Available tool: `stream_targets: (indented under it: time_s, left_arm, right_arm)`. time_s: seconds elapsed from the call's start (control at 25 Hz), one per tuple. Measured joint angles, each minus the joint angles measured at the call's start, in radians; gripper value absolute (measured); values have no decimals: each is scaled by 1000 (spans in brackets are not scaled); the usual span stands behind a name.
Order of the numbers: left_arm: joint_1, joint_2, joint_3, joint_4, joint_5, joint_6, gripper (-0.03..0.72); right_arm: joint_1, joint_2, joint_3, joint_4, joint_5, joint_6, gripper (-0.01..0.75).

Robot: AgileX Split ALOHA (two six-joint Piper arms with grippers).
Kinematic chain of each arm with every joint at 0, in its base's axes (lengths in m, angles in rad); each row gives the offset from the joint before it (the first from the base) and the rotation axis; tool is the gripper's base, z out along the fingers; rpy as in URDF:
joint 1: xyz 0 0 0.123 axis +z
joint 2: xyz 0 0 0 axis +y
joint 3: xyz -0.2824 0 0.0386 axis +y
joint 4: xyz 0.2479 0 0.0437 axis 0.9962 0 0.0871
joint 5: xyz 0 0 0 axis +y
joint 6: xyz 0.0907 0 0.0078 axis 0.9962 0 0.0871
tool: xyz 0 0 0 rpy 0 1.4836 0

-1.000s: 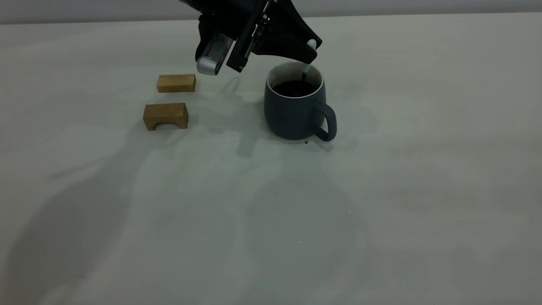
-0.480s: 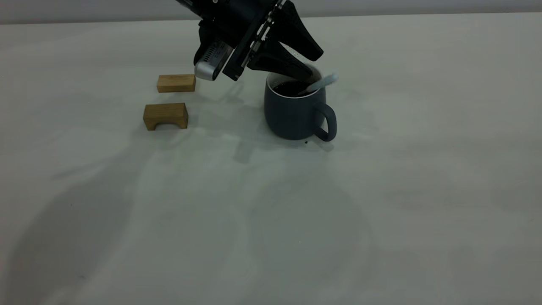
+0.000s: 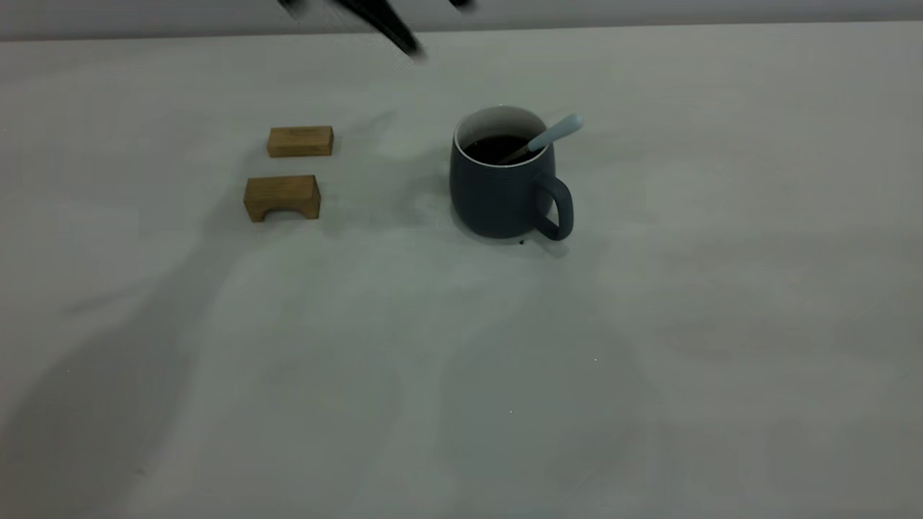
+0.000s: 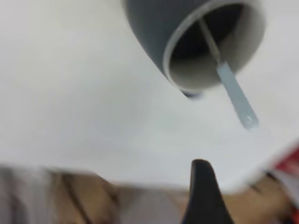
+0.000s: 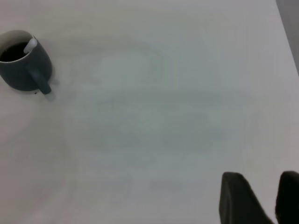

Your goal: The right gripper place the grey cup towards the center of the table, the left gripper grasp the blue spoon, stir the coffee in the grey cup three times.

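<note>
At nine o'clock from the grey cup [image 3: 502,184] sit two wooden blocks [image 3: 300,141], one plain, one arched [image 3: 282,197]. Near twelve o'clock of the exterior view, the left gripper [image 3: 393,29] is a dark blur cut off by the edge; whether its fingers are apart I cannot tell. Upright mid-table [image 3: 461,360], the cup holds dark coffee [image 3: 497,148], with the blue spoon [image 3: 554,133] leaning on its rim toward two o'clock, bowl submerged. Well apart, the right gripper [image 5: 267,198] shows two finger stubs with a gap between, holding nothing.
</note>
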Motion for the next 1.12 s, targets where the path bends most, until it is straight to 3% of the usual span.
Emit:
stream_targets:
  time_s: [0.16,0.32,0.52,0.6,0.76,1.12]
  left_arm:
    - [-4,-103,-79,291,0,25,560]
    - [-4,-219,-89,519,0,228,560]
    - [-4,-343,-89,536,0,616,560]
    - [-4,-398,-55,530,0,679,560]
    - [-4,-535,120,591,0,706,560]
    - [-4,-901,757,699,0,734,560]
  right_arm:
    - [0,0,0,0,0,0,237]
    - [0,0,0,0,0,0,237]
    - [0,0,0,0,0,0,237]
    - [0,0,0,0,0,0,237]
    - [0,0,0,0,0,0,238]
    - [0,0,0,0,0,0,238]
